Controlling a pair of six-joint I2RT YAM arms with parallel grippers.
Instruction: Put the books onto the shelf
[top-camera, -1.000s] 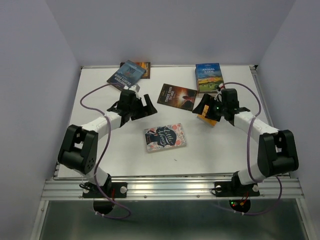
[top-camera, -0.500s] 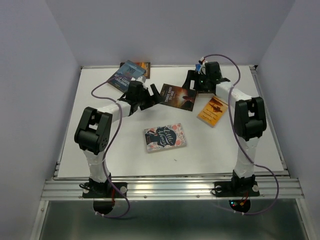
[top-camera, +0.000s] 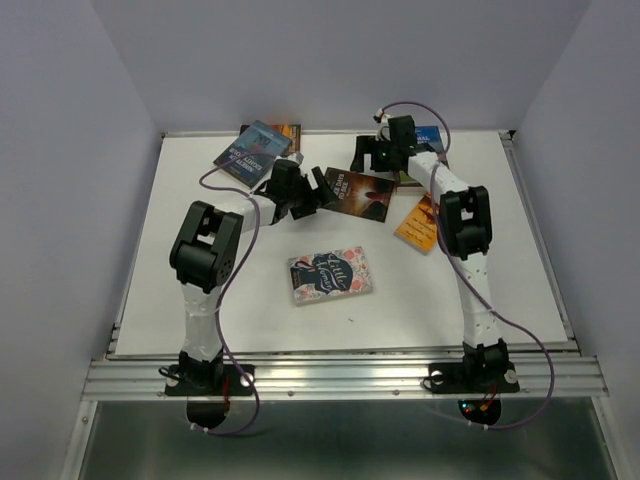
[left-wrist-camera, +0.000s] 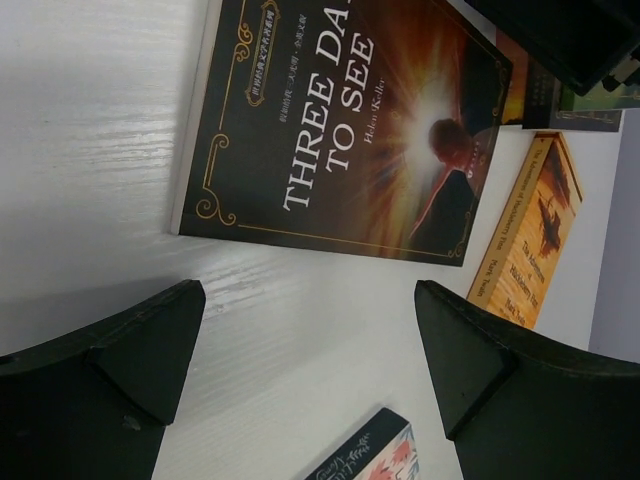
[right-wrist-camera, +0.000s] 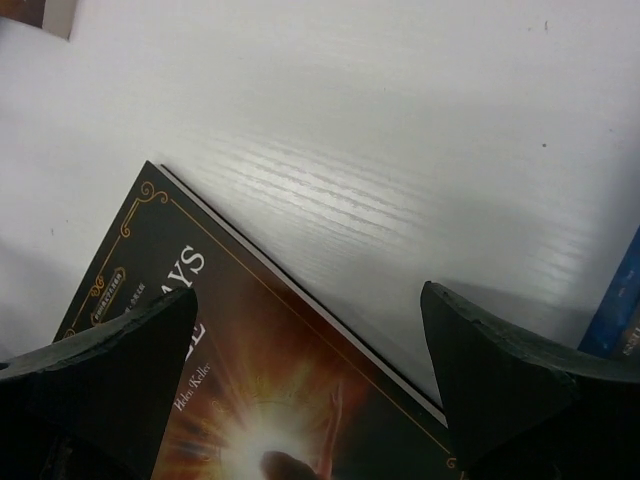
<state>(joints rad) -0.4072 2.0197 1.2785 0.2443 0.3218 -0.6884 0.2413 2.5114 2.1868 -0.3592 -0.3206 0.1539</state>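
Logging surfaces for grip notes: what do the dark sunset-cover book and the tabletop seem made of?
The dark sunset-cover book: seemingly a paperback with a glossy coated-card cover; it catches glare and shows a thin pale page edge. The tabletop: white, finely grained, soft sheen; likely painted or laminated board.

This is a robotics lab test cell rather than a lived-in room. A flat white table (top-camera: 400, 320) fills the middle of the overhead view, boxed in at left, back and right by bare pale lavender panel walls (top-camera: 330, 60). Across the bottom runs a ribbed silver aluminium rail (top-camera: 340, 378). On it stand the bases of a white-and-black jointed left robot arm (top-camera: 205, 250) and its matching right robot arm (top-camera: 462, 225). Glossy paperback books (top-camera: 331, 275) lie scattered flat on the table.
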